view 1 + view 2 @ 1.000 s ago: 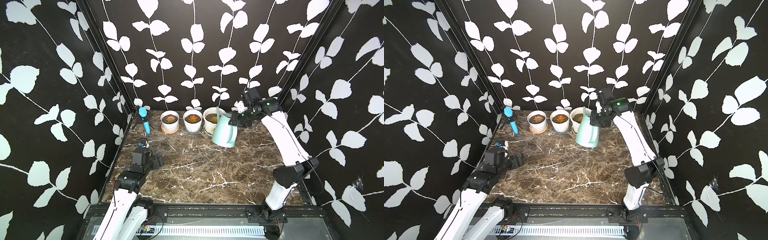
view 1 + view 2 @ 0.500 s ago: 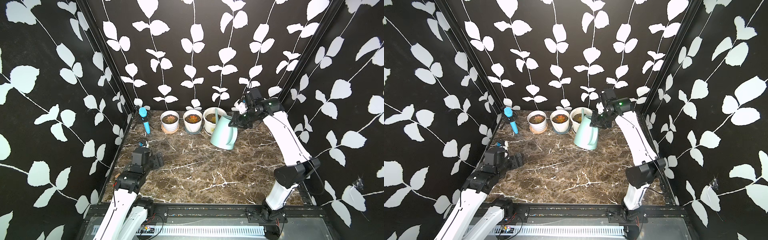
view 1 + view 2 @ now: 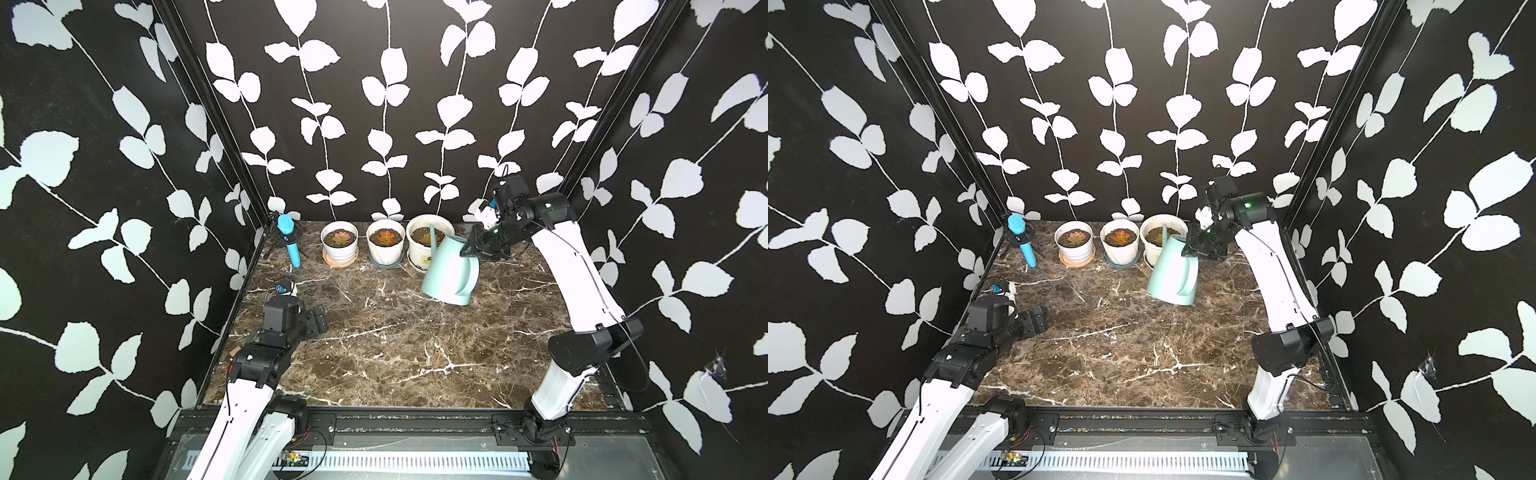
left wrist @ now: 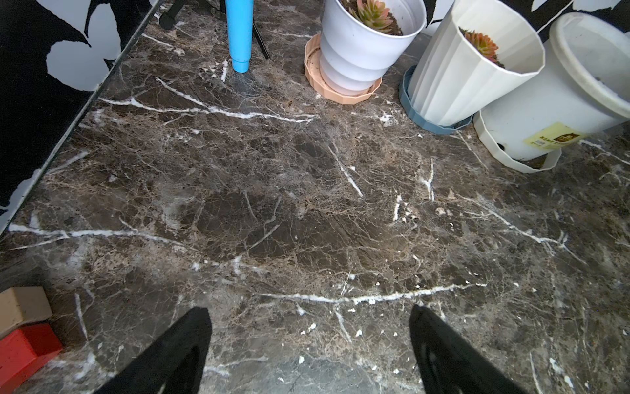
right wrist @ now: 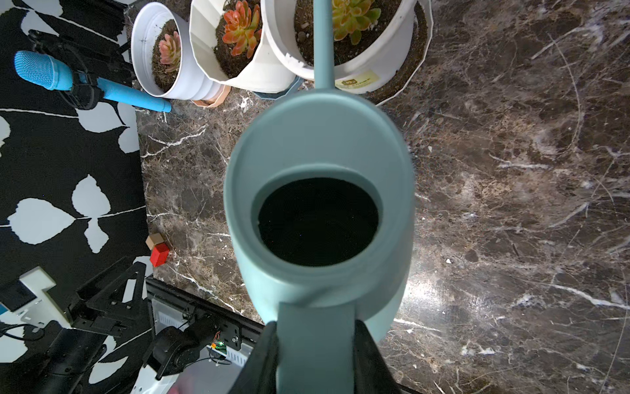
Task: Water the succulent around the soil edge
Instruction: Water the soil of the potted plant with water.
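**Pour Position Needs Care**

The right gripper (image 5: pixel 316 344) clamps the watering can (image 3: pixel 449 274) by its handle. The can is tilted, its spout (image 5: pixel 322 41) reaching over the succulent (image 5: pixel 354 17) in the rightmost pot (image 3: pixel 415 254). Recommendation: keep the tip near the rim and tilt slowly. The left gripper (image 4: pixel 310 341) gapes, empty.

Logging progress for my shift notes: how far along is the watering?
Done: the right gripper grips the can by its handle; the can is tilted, spout over the rightmost pot. In hand: starting the pour; no water shows. Left: wetting the soil around its edge. The left gripper sits open, idle.
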Robot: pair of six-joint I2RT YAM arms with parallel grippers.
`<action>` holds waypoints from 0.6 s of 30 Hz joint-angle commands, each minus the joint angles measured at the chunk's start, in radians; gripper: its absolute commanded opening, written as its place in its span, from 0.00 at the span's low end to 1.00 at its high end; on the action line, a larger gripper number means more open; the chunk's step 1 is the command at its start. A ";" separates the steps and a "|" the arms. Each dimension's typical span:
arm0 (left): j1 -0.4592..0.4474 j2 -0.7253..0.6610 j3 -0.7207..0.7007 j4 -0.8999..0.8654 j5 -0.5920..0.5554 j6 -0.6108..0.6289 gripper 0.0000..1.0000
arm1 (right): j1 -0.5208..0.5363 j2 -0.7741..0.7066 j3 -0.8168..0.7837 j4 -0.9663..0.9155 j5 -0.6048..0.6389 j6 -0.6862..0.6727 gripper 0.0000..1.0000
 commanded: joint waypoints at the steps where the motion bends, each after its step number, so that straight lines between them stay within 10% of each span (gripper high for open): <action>1: -0.006 -0.011 -0.011 0.007 0.005 -0.001 0.92 | -0.018 0.002 0.049 0.007 -0.070 0.020 0.00; 18: -0.010 -0.022 -0.014 0.005 0.003 -0.001 0.93 | -0.112 -0.033 -0.048 0.124 -0.205 0.142 0.00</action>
